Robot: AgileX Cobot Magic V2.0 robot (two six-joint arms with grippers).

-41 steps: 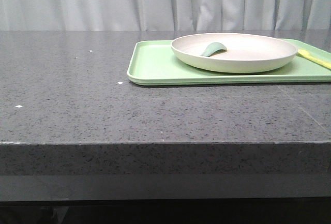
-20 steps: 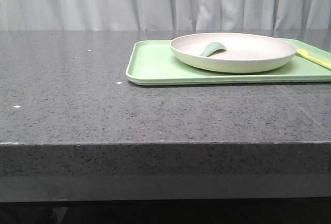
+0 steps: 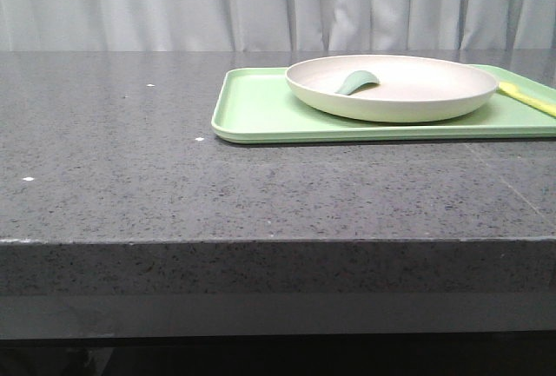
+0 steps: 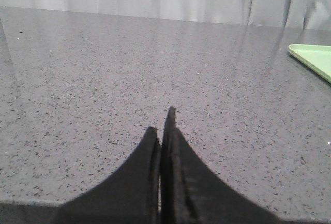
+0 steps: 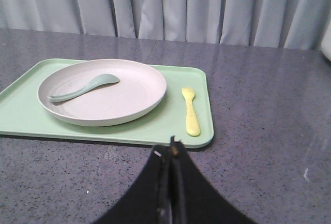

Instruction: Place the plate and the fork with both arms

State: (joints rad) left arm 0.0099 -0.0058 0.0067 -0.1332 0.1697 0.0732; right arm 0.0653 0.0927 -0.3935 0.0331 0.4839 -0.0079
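Note:
The cream plate (image 3: pixel 391 88) (image 5: pixel 102 90) rests on a light-green tray (image 3: pixel 252 114) (image 5: pixel 170 125) at the table's back right. Beside the plate on that tray lies the pale-yellow fork (image 3: pixel 528 96) (image 5: pixel 190 111), on the tray's right end. My right gripper (image 5: pixel 169 149) is shut and empty, held up well back from the tray. My left gripper (image 4: pixel 162 125) is shut and empty over bare table, far left of the tray, whose corner (image 4: pixel 314 58) just shows. Neither gripper appears in the front view.
A grey-green spoon (image 3: pixel 356 82) (image 5: pixel 83 88) lies inside the plate. The dark speckled table (image 3: pixel 174 176) ends in a front edge (image 3: pixel 261 240) near the camera. Grey curtains (image 3: pixel 261 3) hang behind the table.
The front view shifted very slightly to the left one second ago; since half a second ago nothing has visibly changed.

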